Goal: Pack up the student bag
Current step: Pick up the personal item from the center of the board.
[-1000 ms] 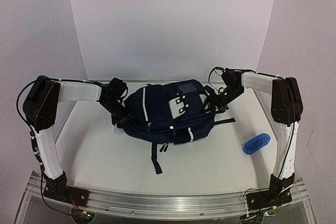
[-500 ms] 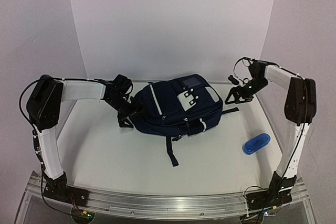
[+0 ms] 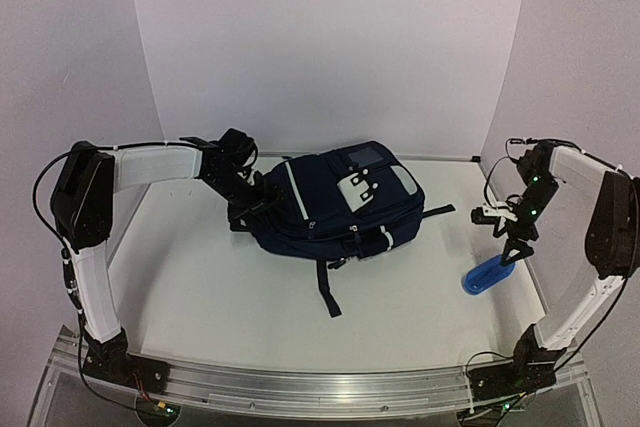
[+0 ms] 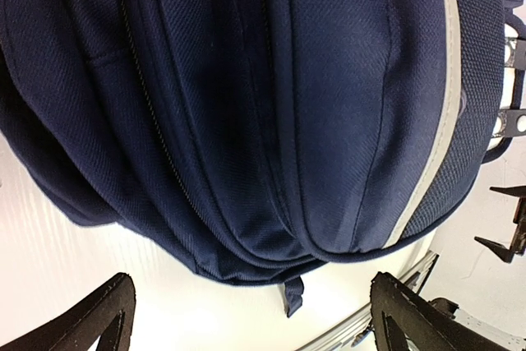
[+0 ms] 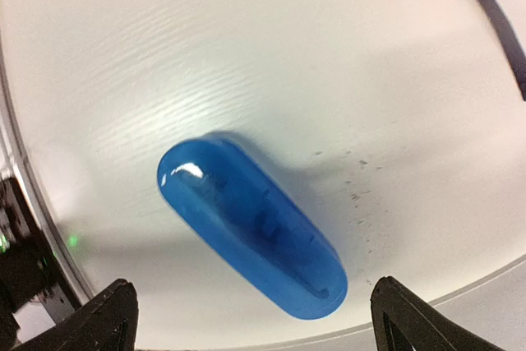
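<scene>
Tabletop (image 3: pixel 220 297): right pincer (image 3: pixel 510 247) moved off student bag (image 3: pixel 335 202), over pouch (image 3: pixel 487 274).

No legible text or labels anywhere.

Glossy blue oblong case (image 5: pixel 251 228) on white table (image 5: pixel 246 47), black fingers (image 5: pixel 107 320) wide apart at lower corners.

Lighting's soft and even from overhead, and the white walls (image 3: pixel 330 37) pick up a faint lilac tint. The student bag (image 3: pixel 335 207) only throws a small fuzzy shadow on the tabletop (image 3: pixel 220 297) along its near edge. The left wrist view is sharp enough to read the fabric weave, but the folds go nearly black and the tabletop blows out white. The right wrist view's a bit soft; the blue pouch (image 5: pixel 246 223) shows one small glare spot and a blurry shadow beside it.
</scene>
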Motion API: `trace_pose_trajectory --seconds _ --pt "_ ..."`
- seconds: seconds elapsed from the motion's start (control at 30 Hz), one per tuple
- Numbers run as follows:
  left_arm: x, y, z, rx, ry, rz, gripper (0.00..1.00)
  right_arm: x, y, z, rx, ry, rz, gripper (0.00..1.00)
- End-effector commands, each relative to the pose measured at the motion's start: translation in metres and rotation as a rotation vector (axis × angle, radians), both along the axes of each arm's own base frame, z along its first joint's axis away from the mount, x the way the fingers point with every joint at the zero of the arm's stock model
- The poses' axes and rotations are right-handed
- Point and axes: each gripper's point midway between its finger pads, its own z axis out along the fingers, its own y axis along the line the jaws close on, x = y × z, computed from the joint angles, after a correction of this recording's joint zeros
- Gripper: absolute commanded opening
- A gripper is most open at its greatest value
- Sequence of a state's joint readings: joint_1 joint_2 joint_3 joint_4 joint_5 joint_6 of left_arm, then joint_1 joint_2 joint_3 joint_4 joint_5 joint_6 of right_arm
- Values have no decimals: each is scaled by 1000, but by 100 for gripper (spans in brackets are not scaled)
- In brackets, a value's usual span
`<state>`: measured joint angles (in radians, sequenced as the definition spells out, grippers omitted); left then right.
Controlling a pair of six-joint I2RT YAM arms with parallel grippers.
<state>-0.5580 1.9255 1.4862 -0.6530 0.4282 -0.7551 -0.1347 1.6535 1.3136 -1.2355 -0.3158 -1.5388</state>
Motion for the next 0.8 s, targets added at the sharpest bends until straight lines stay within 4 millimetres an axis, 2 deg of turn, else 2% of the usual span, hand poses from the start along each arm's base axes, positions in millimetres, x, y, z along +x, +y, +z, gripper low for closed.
trace_pose_trajectory --seconds 0.0,0.2,0.4,0.53,0.77 --pt "4 -10 36 -37 -70 -33 100 -6 -12 -10 -55 -48 270 98" --pt "3 -8 41 -24 -90 -26 100 14 -20 -34 -120 -210 378 98" --pt "1 -8 48 -26 -106 -22 100 26 -24 -57 -146 -233 411 98" --pt "-1 -8 52 -27 -111 -23 100 21 -25 -70 -142 -201 423 98" --pt "0 -9 58 -29 -125 -23 100 0 -25 -88 -134 -139 435 96"
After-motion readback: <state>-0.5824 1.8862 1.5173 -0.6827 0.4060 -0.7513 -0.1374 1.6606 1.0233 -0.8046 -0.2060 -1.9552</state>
